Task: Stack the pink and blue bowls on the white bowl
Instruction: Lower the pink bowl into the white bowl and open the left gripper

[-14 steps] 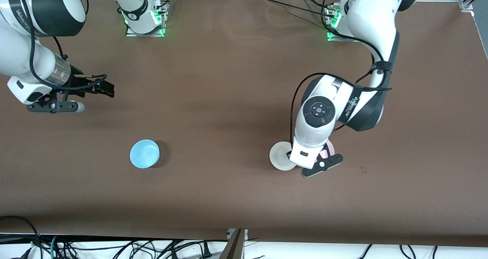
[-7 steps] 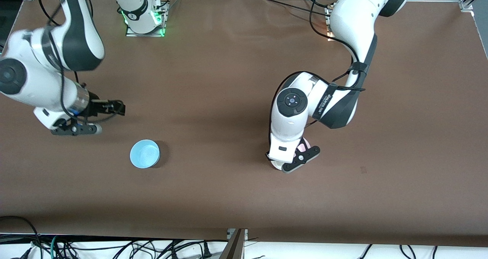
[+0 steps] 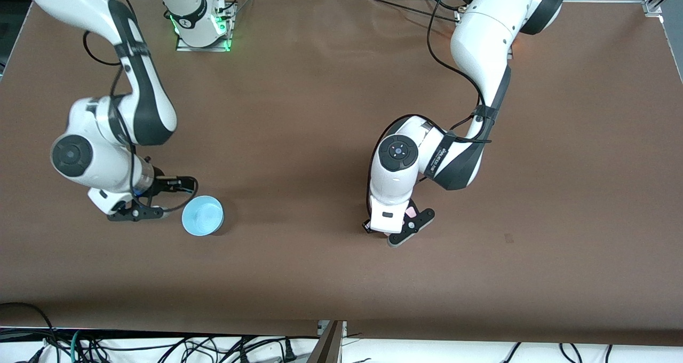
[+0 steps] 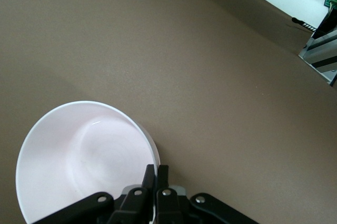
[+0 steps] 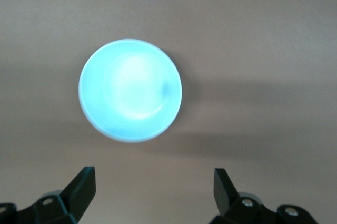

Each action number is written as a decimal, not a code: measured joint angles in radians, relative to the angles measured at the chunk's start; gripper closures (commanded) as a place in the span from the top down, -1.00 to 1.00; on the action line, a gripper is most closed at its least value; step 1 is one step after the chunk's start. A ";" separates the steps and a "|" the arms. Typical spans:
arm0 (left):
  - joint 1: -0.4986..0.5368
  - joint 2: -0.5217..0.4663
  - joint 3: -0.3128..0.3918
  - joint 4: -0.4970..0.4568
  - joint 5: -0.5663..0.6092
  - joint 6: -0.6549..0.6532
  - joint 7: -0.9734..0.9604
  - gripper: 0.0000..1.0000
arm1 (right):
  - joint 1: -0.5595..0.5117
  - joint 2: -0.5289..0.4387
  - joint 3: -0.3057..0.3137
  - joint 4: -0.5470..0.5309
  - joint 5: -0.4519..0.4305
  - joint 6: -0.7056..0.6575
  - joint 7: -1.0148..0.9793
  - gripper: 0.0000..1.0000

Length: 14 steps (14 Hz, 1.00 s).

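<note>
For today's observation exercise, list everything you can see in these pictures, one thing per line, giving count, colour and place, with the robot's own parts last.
table: one, brown cover, under everything.
blue bowl: one, light sky-blue, upright on the table toward the right arm's end.
pink bowl: one, pale pink with a whitish inside, held by its rim toward the left arm's end; mostly hidden under the arm in the front view.
white bowl: not visible now; whether it sits under the pink bowl cannot be told.
cables: several, black, along the table edge nearest the front camera.
right hand: one, black fingers open, over the table just beside the blue bowl.
left hand: one, black fingers shut on the pink bowl's rim.
</note>
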 measured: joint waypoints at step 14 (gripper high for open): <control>-0.006 0.079 0.007 -0.008 0.055 0.026 0.028 -1.00 | -0.037 0.221 -0.004 0.165 0.005 0.055 -0.045 -0.07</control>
